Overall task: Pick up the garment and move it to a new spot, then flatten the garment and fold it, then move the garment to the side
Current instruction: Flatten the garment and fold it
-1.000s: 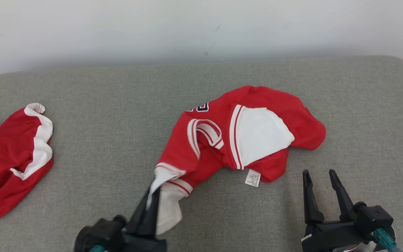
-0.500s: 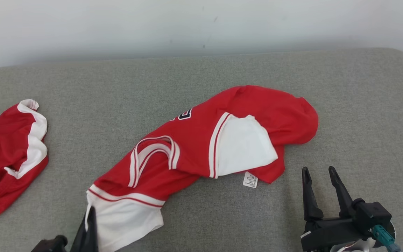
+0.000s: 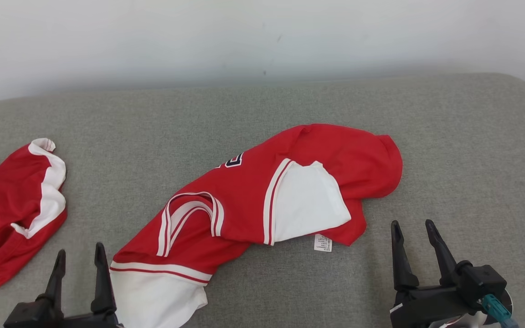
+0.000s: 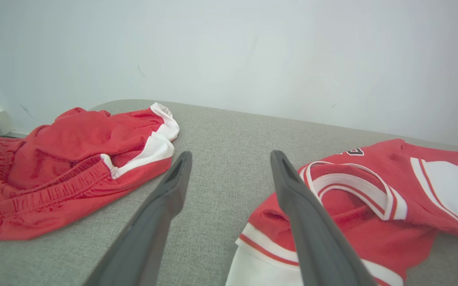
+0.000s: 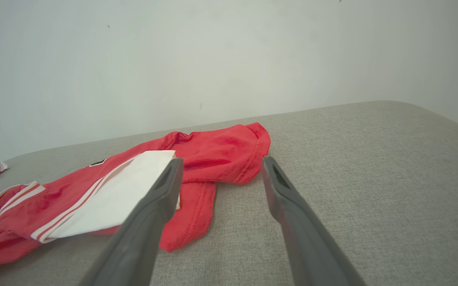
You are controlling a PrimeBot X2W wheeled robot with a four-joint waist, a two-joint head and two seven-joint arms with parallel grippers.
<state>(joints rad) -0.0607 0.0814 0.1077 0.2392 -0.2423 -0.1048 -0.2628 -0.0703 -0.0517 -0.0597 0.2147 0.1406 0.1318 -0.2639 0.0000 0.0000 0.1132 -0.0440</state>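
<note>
The garment [image 3: 244, 200] is a red jersey with white sleeves and striped trim, lying crumpled and stretched diagonally across the grey cushion [image 3: 290, 105]. In the left wrist view the garment [image 4: 356, 210] lies just right of my fingers, and in the right wrist view the garment [image 5: 133, 198] spreads to the left. My left gripper [image 3: 80, 257] stands open at the lower left, just beside the jersey's white sleeve, holding nothing. My right gripper [image 3: 410, 228] is open at the lower right, a short way from the jersey's red hem and white care label [image 3: 322, 243].
A second red and white piece of clothing [image 3: 12, 214] lies bunched at the cushion's left edge, also seen as red shorts [image 4: 66, 167] in the left wrist view. A pale wall [image 3: 262, 36] rises behind the cushion. Bare grey fabric lies right of the jersey.
My left gripper dragged the jersey's white sleeve toward the lower left, stretching the jersey out, then let go and now stands open beside it. The right gripper stayed still.
</note>
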